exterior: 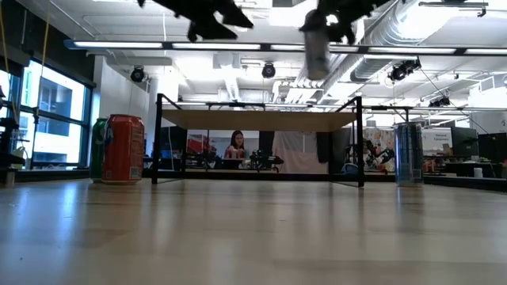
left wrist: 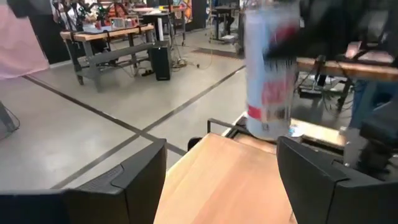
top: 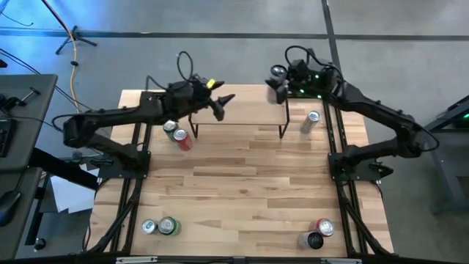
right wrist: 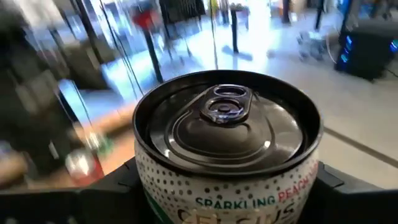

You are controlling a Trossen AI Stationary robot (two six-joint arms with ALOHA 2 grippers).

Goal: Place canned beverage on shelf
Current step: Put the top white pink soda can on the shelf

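Observation:
The shelf [top: 242, 110] is a light-wood board on thin black legs at the table's far middle; it also shows in the low view [exterior: 261, 119]. My right gripper [top: 280, 82] is shut on a white canned beverage [exterior: 317, 46], which is held above the shelf's right end. The can's top shows in the right wrist view [right wrist: 227, 118]. My left gripper [top: 223, 101] is open and empty above the shelf's left part. Its wrist view shows the shelf board [left wrist: 230, 180] between the fingers and the can [left wrist: 268, 74] farther off. My right gripper pinches the can's side wall [right wrist: 152, 180] between its two fingers, below the top rim. The fingers stand on opposite sides of the can and come from the table's right side. The can hangs upright, top up, lifted clear above the shelf board.
A red can [top: 183, 139] and a green can [top: 170, 128] stand left of the shelf. A silver can [top: 311, 121] stands to its right. More cans stand at the near left [top: 160, 226] and the near right [top: 316, 233]. The table's middle [top: 242, 183] is bare wood.

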